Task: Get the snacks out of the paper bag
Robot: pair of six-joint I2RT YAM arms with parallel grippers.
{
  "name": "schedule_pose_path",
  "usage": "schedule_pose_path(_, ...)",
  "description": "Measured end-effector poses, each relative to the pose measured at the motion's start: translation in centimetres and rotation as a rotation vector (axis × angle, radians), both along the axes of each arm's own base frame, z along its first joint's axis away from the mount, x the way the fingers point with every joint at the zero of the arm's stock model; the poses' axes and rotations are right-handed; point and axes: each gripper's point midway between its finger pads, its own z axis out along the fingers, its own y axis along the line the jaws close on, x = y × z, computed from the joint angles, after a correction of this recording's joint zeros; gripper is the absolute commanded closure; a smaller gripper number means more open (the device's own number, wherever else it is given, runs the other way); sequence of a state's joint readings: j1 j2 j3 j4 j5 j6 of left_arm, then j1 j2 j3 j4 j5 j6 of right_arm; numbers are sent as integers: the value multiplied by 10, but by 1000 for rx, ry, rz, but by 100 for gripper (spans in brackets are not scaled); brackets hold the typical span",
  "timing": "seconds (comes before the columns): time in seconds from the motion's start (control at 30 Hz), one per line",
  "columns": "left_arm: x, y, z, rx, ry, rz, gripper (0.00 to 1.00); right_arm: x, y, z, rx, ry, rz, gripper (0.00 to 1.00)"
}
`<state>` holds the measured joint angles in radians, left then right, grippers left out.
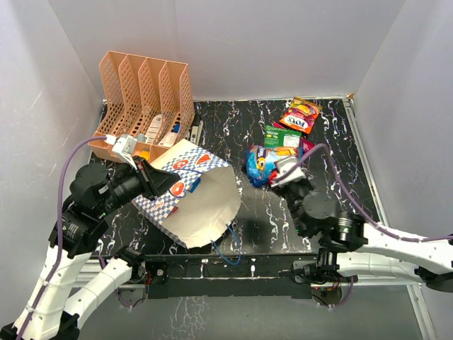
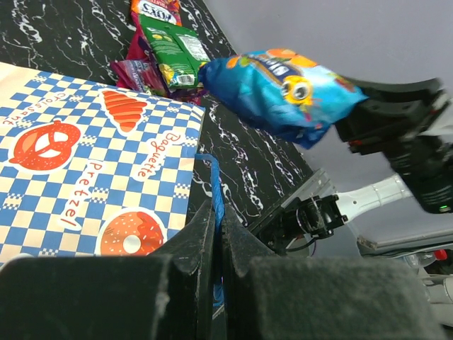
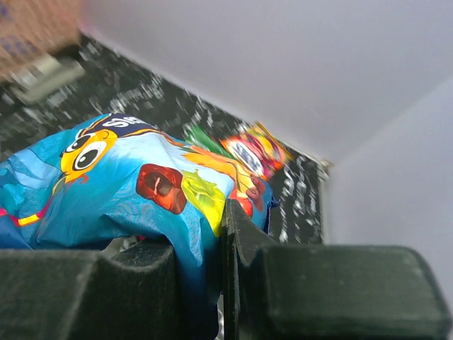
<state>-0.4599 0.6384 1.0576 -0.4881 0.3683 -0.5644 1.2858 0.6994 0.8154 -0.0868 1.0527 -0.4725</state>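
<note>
Black marbled table [image 1: 230, 117], right pincer [image 1: 282, 170] clamping blue pouch [image 1: 260, 164]; left pincer [image 1: 145, 174] pinching paper bag's blue cord handle

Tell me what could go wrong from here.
1. The right end effector pinches the blue pouch near one edge, most of it hanging sideways; the glossy film might slip out.
2. The left end effector holds the paper bag only by its thin blue cord handle; the paper could tear or slide free.
</note>
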Motion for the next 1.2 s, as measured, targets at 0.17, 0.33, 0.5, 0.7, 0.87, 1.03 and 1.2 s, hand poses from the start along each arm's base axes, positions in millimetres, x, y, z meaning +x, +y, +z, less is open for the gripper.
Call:
schedule_pose_path(0.17, -2, 6, 10, 9, -33, 23, 100, 4, -7, -56, -148, 59, -94, 93)
schedule_pose_path(0.33, -6, 14, 19, 12, -66, 50, 100, -2, -3, -82, -11, 139, -55, 93)
schedule_pose_path(0.5, -8, 18, 17, 23, -65, 62, 100, -7, 7, -126, 96, 218, -29, 93)
schedule_pose_path(0.7, -11, 23, 10, 45, -46, 77, 100, -2, 6, -180, -16, 265, -69, 93)
schedule_pose_path(0.87, -16, 29, 9, 53, -44, 97, 100, 20, -13, -198, 61, 308, -153, 91)
schedule_pose_path(1.03, -20, 34, 13, 53, -54, 110, 100, 21, -14, -216, 138, 381, -153, 49)
schedule_pose_path(1.2, -22, 35, 16, 57, -59, 112, 100, 2, 17, -212, 263, 505, 20, 22)
